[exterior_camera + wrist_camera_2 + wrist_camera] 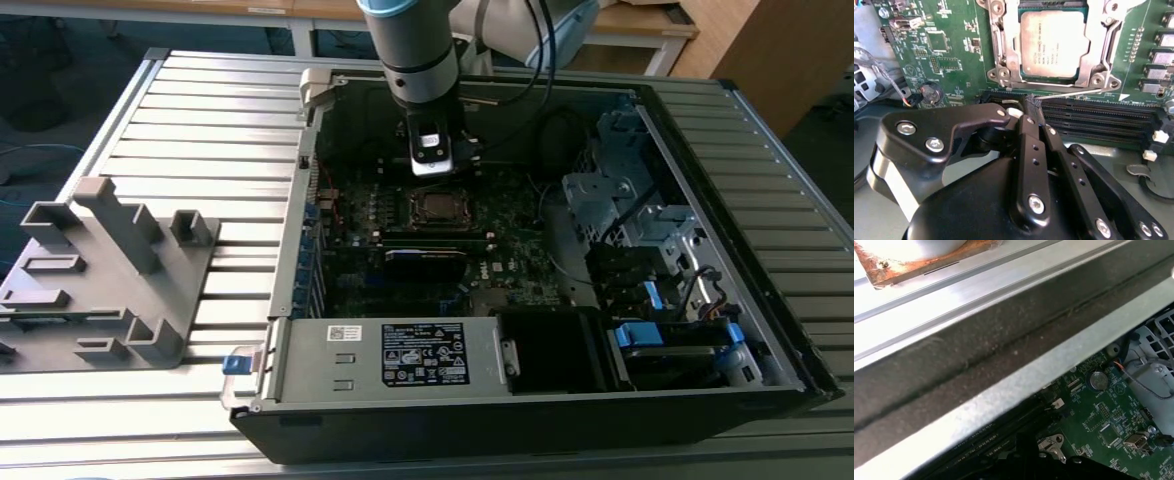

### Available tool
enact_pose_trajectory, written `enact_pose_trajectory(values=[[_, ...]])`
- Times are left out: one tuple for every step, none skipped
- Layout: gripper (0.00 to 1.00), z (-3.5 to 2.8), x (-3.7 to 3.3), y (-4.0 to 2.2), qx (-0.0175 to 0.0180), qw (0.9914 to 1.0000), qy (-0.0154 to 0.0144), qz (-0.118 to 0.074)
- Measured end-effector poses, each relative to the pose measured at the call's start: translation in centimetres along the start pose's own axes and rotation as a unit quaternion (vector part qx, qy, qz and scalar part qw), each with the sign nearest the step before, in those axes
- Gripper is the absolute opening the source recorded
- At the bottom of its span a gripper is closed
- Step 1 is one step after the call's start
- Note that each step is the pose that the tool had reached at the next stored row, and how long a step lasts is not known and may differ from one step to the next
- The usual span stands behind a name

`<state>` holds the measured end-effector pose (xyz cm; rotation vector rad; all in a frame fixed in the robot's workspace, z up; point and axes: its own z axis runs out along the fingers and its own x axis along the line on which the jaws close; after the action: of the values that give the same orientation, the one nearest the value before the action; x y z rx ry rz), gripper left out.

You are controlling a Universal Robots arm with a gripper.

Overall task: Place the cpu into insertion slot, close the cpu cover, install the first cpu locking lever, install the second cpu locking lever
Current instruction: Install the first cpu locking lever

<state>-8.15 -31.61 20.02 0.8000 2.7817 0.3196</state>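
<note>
Evidently lever work: the cpu [1051, 42] is seated, the cpu cover [1004, 50] down over it.
The gripper [1033, 106] is pinched together on the end of the locking lever [1074, 93], just beside the cover; latching it calls for steady pressure.

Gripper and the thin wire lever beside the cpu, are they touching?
Touching. In the second wrist view the gripper has its fingertips shut on the end of the locking lever, with no gap showing.
</note>
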Motion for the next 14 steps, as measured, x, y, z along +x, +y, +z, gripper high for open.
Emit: enact_pose_trajectory(values=[[0.11, 0.02, -0.03, 0.02, 0.0001, 1.00000, 0.0000, 0.000], [0.11, 0.06, -0.11, 0.07, 0.0001, 1.00000, -0.0001, 0.000], [0.11, 0.11, -0.22, 0.13, 0.0001, 1.00000, -0.0001, 0.000], [0.11, 0.16, -0.35, 0.21, 0.0001, 1.00000, -0.0001, 0.000], [0.11, 0.22, -0.47, 0.28, 0.0001, 1.00000, -0.0002, 0.000], [0.11, 0.25, -0.56, 0.33, 0.0005, 1.00000, -0.0006, 0.001], [0.11, 0.27, -0.59, 0.35, 0.0010, 1.00000, -0.0012, 0.003], [0.11, 0.27, -0.59, 0.35, 0.0015, 0.99999, -0.0016, 0.003], [0.11, 0.27, -0.59, 0.36, 0.0025, 0.99999, -0.0022, 0.003], [0.11, 0.28, -0.58, 0.37, 0.0050, 0.99998, -0.0036, 0.002], [0.11, 0.30, -0.57, 0.38, 0.0079, 0.99996, -0.0053, 0.000], [0.11, 0.31, -0.57, 0.38, 0.0105, 0.99992, -0.0068, -0.001], [0.11, 0.31, -0.57, 0.38, 0.0118, 0.99990, -0.0075, -0.002], [0.11, 0.31, -0.57, 0.38, 0.0118, 0.99990, -0.0075, -0.002]])
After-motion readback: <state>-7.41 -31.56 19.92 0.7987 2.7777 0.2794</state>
